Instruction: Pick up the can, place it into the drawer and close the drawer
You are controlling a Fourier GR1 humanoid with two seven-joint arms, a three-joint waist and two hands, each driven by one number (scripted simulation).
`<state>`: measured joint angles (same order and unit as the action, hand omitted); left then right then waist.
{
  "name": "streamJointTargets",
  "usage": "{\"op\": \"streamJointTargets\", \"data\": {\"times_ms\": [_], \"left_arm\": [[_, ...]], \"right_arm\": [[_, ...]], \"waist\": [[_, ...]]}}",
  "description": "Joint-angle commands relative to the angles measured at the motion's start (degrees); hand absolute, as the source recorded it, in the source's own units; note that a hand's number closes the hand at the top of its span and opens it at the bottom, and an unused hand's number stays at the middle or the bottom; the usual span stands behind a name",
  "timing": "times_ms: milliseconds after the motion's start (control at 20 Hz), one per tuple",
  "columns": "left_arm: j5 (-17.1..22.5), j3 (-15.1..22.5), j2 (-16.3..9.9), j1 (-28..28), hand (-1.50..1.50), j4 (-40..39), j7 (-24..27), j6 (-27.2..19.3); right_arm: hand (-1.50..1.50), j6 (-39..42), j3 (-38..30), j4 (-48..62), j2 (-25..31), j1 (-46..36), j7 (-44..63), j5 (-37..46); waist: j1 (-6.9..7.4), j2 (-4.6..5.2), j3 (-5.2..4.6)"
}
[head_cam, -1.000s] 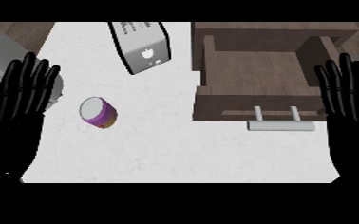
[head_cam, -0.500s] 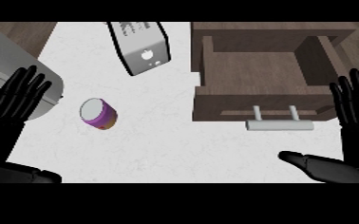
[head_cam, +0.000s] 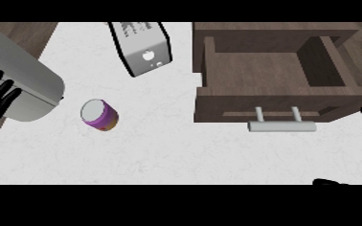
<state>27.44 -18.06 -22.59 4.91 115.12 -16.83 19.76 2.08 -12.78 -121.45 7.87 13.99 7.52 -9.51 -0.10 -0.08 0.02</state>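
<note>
A purple can [head_cam: 99, 115] with a pale lid stands on the white counter [head_cam: 176, 153], left of centre. The brown drawer [head_cam: 268, 103] is pulled open at the right and holds nothing; its silver handle [head_cam: 281, 125] faces me. My left hand [head_cam: 5, 96] barely shows at the left edge, fingers straight, well apart from the can and partly in front of a grey body. Only a black sliver of my right hand [head_cam: 329, 182] shows at the lower right, below the drawer's handle.
A silver toaster-like box [head_cam: 145, 48] lies tilted at the back, between the can and the drawer. A large grey rounded body [head_cam: 28, 86] fills the left edge close to the can. Brown wood [head_cam: 25, 36] borders the counter at the top left.
The view has not shifted: can and drawer sit where they were. Both hands have dropped from raised positions at the sides; the left shows only at the edge, the right only as a sliver at the bottom.
</note>
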Motion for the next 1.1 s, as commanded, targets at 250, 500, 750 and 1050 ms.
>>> {"op": "streamJointTargets", "data": {"times_ms": [250,500,750,1050], "left_arm": [[8.0,-3.5,0.7,-0.3,-1.50,3.9,-10.1,-3.2],[13.9,-6.0,2.4,1.8,-1.50,-0.2,-9.3,0.0],[13.6,-3.8,2.2,-5.1,-1.50,-6.0,-12.2,-2.9],[10.3,-1.8,3.4,-9.3,-1.50,-9.5,-13.2,-5.7]], "right_arm": [[-1.50,7.1,-7.3,1.0,0.9,4.6,-3.0,-6.8],[-1.50,7.7,-6.6,-2.4,-1.4,7.6,-1.7,-6.1],[-1.50,12.3,-9.1,-1.7,-2.4,10.3,-6.0,-7.5],[-1.50,16.3,-12.9,0.0,-2.0,10.3,-6.6,-9.0]], "waist": [[-0.03,-0.01,0.03],[0.04,-0.03,-0.02],[-0.36,0.04,-0.01],[-0.33,0.06,-0.01]]}}
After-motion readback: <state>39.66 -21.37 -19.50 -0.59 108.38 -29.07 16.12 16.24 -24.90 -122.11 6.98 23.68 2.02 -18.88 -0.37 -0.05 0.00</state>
